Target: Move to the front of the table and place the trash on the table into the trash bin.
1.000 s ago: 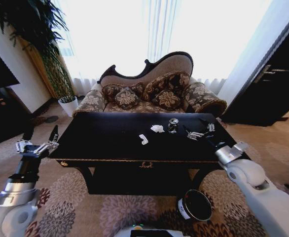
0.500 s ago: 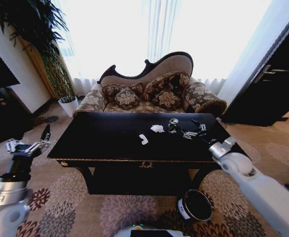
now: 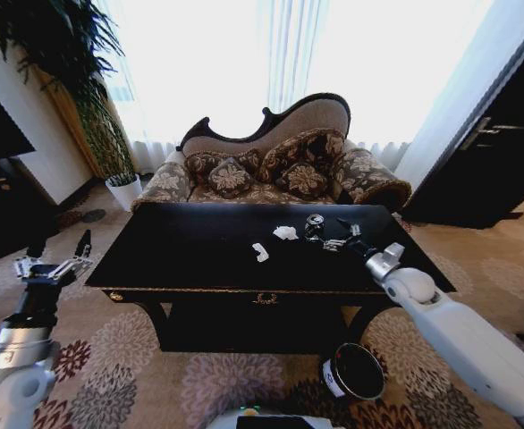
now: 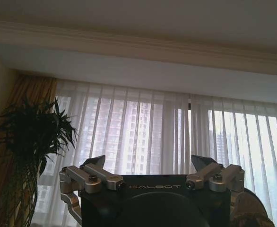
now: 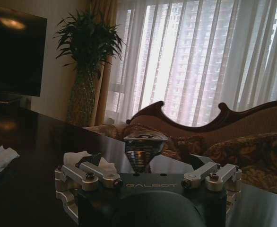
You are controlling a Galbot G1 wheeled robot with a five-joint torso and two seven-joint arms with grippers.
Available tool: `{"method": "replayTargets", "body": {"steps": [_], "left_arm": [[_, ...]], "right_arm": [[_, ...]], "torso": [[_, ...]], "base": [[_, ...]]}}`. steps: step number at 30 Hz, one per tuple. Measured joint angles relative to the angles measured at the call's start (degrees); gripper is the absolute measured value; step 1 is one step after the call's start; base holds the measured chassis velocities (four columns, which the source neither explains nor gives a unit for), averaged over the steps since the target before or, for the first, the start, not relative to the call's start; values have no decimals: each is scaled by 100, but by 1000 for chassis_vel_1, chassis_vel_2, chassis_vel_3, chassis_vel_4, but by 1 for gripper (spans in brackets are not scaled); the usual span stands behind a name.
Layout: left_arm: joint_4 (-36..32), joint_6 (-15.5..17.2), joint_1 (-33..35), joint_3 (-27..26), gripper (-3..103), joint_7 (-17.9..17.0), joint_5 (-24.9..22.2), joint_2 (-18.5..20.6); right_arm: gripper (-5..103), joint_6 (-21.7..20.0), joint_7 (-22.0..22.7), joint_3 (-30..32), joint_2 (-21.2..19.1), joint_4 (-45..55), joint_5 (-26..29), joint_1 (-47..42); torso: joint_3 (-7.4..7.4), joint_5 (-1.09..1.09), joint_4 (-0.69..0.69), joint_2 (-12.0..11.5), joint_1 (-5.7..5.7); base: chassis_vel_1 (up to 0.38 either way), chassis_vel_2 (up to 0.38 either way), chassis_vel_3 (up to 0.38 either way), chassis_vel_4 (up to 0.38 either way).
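The left gripper point(image 3: 54, 265) hangs beside the left end of the table point(image 3: 190, 259), out over the carpet and well apart from any trash. Its fingers point(image 4: 93, 166) stand spread open and hold nothing; in the left wrist view they point up at the curtains. This arm looks parked.

On the table, going rightward, lies the first paper scrap point(image 3: 260, 252), near the middle. Behind it and a little to the right lies the second scrap point(image 3: 285, 232). Just beside that one stands the can point(image 3: 314, 226), upright (a small silver thing, so its long axis is vertical). I cannot make out a bottle in these views.

The right gripper point(image 3: 341, 238) is low over the table, just to the right of the can. Its fingers point(image 5: 90, 166) are open and empty. In the right wrist view the can point(image 5: 142, 150) stands straight ahead, between the two open jaws but a little beyond the tips, not yet touched. The second scrap point(image 5: 86, 160) lies just behind the one finger.

So the right arm is clearly the nearer one, and I judge that it is reaching for the can. A short advance along the pointing direction should bring the can between the fingers.

The bin point(image 3: 354, 372) stands on the carpet below the front right part of the table, close under the right arm.
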Motion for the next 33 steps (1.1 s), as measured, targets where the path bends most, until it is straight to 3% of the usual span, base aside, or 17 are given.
{"method": "replayTargets", "body": {"steps": [15,17,19,27,30,31,33], "left_arm": [[-9,-20,75,-27,100,20,147,43],[-22,-22,90,6,100,22,203,46],[-26,-24,91,20,100,22,219,42],[2,-30,61,144,100,24,286,26],[27,-54,60,208,100,24,338,7],[46,-78,54,294,100,26,404,-44],[50,-83,49,342,100,27,435,-76]], "right_arm": [[103,-88,74,-692,195,-477,-329,887],[91,-88,15,-724,199,-586,-355,950],[91,-89,7,-725,201,-603,-357,951],[59,-90,-21,-691,246,-632,-348,774],[53,-67,-38,-680,270,-643,-365,743],[42,-42,-54,-666,298,-643,-373,703],[42,-30,-61,-655,313,-643,-377,673]], "torso": [[0,0,1,0,0],[0,-1,0,0,0],[0,0,-1,0,0],[0,0,-1,1,-1],[0,0,-1,1,-1],[0,0,0,1,-1],[0,0,-1,0,-1]], "base": [[0,0,0,0],[0,0,0,0],[0,0,0,0],[0,0,0,0],[0,0,0,0],[0,0,0,0],[0,0,0,0]]}}
